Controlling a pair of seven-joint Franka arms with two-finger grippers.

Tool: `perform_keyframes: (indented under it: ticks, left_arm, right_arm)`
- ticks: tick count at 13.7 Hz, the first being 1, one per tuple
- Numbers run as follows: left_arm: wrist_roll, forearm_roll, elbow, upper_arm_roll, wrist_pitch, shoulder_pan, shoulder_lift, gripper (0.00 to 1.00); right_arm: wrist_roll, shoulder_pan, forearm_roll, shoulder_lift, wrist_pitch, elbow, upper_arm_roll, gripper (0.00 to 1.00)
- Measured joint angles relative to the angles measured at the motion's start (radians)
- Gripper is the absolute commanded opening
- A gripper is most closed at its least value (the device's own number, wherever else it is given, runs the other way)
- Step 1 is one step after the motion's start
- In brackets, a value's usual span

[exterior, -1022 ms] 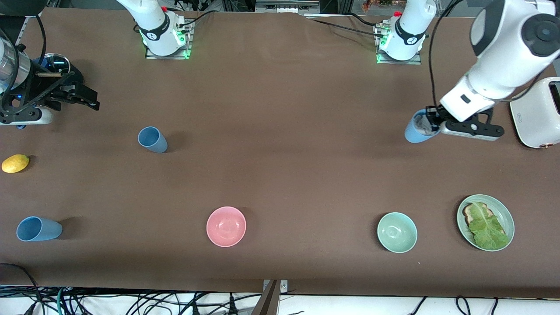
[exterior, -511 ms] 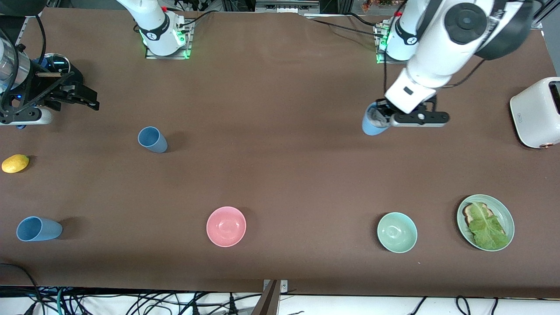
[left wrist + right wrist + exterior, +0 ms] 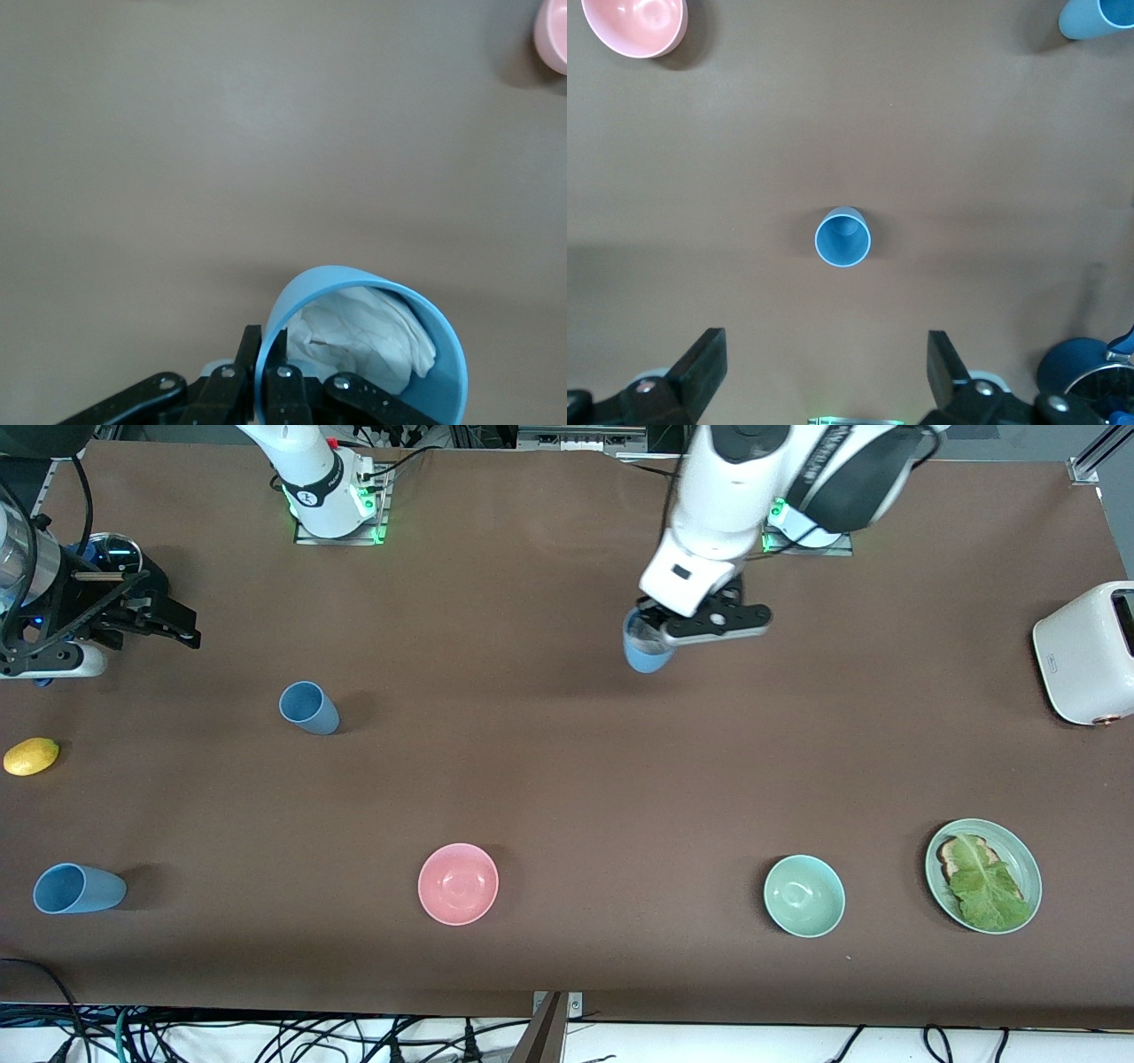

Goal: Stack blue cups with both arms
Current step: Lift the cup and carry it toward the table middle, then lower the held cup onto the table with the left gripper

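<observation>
My left gripper (image 3: 654, 627) is shut on the rim of a sky-blue cup (image 3: 645, 652) and holds it over bare table between the two arm bases. In the left wrist view one finger sits inside the cup (image 3: 390, 350), one outside, and crumpled white paper (image 3: 363, 336) fills it. A duller blue cup (image 3: 308, 708) stands upright toward the right arm's end, also seen as the cup (image 3: 842, 237) in the right wrist view. Another blue cup (image 3: 78, 888) stands upright near the front edge. My right gripper (image 3: 182, 627) waits open, high over the right arm's end.
A pink bowl (image 3: 458, 883), a pale green bowl (image 3: 803, 895) and a plate (image 3: 1028, 859) with toast and lettuce line the near side. A yellow lemon (image 3: 31, 755) lies at the right arm's end. A white toaster (image 3: 1085, 651) stands at the left arm's end.
My left arm has carried the blue cup from the toaster's end toward the table's middle. The right arm has not moved.
</observation>
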Motion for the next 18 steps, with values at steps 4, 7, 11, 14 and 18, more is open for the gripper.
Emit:
perform_keyframes:
  ticks: [4,7,11,14,18]
  left_arm:
    - [-0.167,0.000,0.121,0.041,0.001,-0.120,0.131,0.00]
    - [-0.259,0.000,0.200,0.055,0.015,-0.173,0.239,0.00]
    - [-0.305,0.001,0.272,0.069,0.087,-0.200,0.366,0.00]
    - [-0.308,0.002,0.284,0.082,0.128,-0.204,0.408,0.00]
    - [-0.308,0.015,0.285,0.093,0.171,-0.214,0.443,0.00]
  right_arm:
    - [0.000,0.000,0.000,0.000,0.000,0.000,0.000,1.00]
    - [0.000,0.000,0.000,0.000,0.000,0.000,0.000,1.00]
    - [0.000,0.000,0.000,0.001,0.000,-0.001,-0.001,1.00]
    - [0.000,0.000,0.000,0.001,0.000,-0.001,-0.001,1.00]
    - [0.000,0.000,0.000,0.001,0.000,-0.001,-0.001,1.00]
